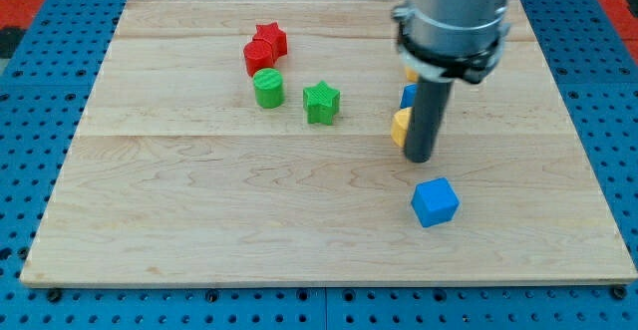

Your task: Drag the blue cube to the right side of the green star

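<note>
The blue cube [435, 202] lies on the wooden board toward the view's lower right. The green star [321, 102] sits up and to the left of it, near the board's middle. My tip [419, 159] is at the lower end of the dark rod, just above and slightly left of the blue cube, with a small gap between them. The tip stands well to the right of the green star.
A green cylinder [267, 88] sits left of the green star. A red star [270, 39] and a red block [258, 57] lie above it. A yellow block [401, 128], a blue block [408, 96] and another yellow piece [410, 74] are partly hidden behind the rod.
</note>
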Controlling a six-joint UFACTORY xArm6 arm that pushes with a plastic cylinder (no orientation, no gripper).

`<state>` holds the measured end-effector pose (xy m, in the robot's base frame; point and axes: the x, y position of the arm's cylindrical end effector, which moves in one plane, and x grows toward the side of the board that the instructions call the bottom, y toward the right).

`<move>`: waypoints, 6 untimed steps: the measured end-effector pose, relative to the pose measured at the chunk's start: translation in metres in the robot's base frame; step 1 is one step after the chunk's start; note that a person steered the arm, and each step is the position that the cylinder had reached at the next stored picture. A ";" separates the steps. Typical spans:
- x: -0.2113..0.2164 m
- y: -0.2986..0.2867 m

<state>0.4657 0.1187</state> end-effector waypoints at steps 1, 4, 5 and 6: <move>-0.031 0.001; 0.089 0.069; 0.115 0.044; 0.097 -0.011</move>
<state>0.5631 0.1073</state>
